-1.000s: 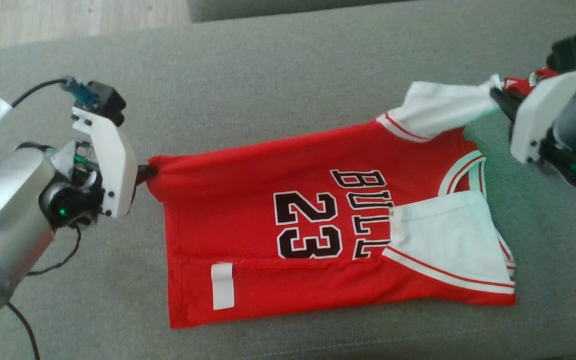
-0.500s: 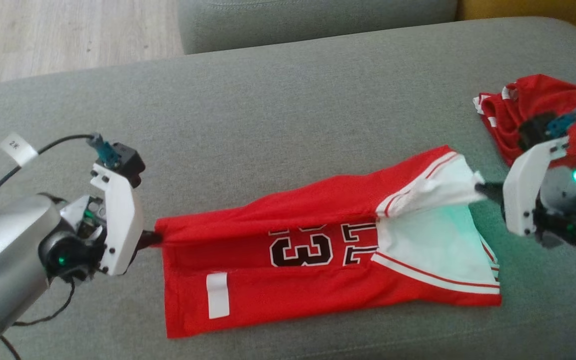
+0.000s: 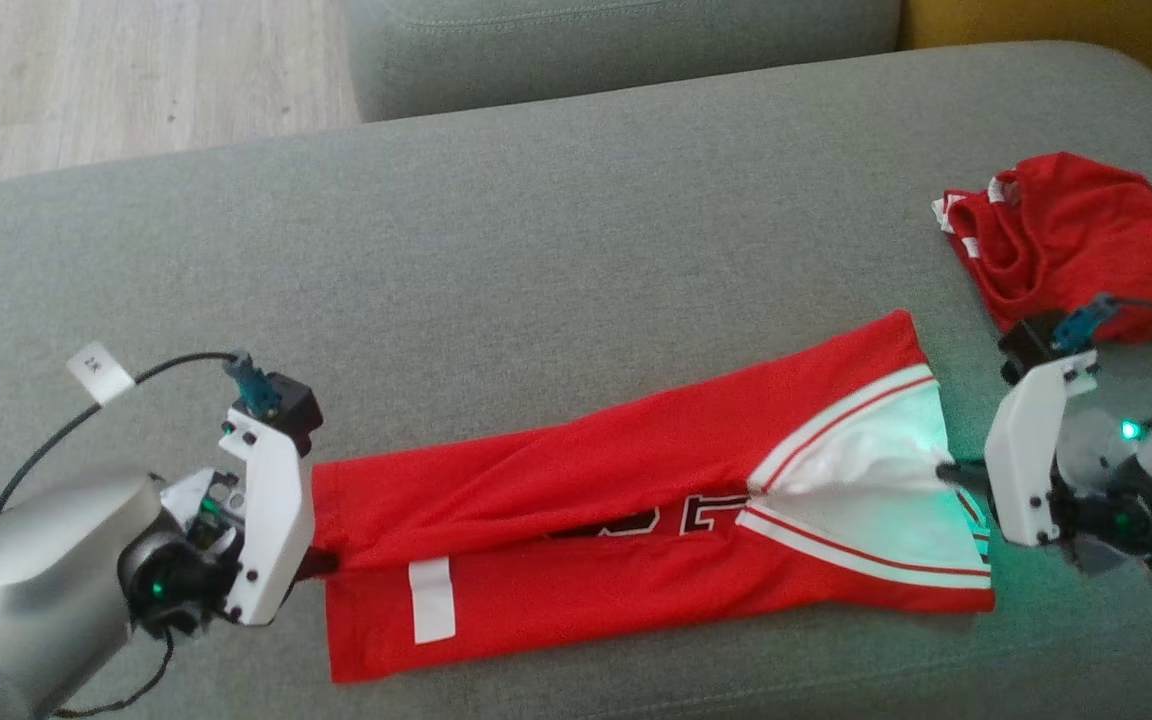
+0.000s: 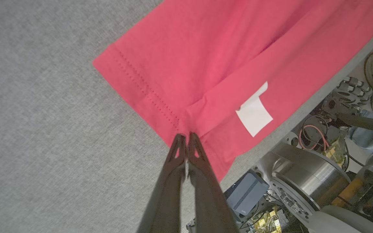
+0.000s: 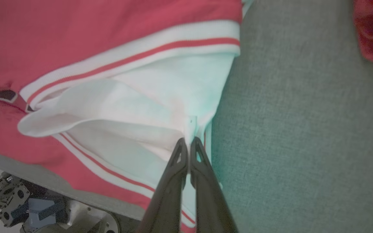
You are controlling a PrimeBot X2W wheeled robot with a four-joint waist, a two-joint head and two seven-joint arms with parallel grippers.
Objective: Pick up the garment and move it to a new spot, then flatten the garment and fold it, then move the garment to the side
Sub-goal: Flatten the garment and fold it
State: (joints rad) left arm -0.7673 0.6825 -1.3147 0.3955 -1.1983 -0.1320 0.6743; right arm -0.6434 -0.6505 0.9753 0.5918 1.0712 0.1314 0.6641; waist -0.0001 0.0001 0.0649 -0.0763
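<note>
The red shirt (image 3: 636, 500) is folded over more than it was a second ago. The far half is laid down across the front, and the big black numbers are almost all hidden, with only a small bit seen in the gap. The whole picture is shifted too, because the head camera has moved.

The shirt is stretched out long across the near part of the grey cushion (image 3: 576, 250). The left gripper (image 3: 321, 562) is clamped tight on the hem at one end. The right gripper (image 3: 946, 472) is clamped tight on the white part at the other end. Both pairs of jaws are pressed together with cloth pinched at the tips.

The near edge of the shirt is found close to the front edge of the cushion — little room is left on that side. Lots of bare cushion is left on the far side. A white tag (image 3: 431, 600) is seen on the near layer.

A bunched red cloth (image 3: 1066, 240) is seen on the cushion beyond the right gripper — near it, but apart from the shirt. A small paper label (image 3: 101, 372) is hung by the left arm. A wood floor (image 3: 86, 80) is seen past the cushion.
</note>
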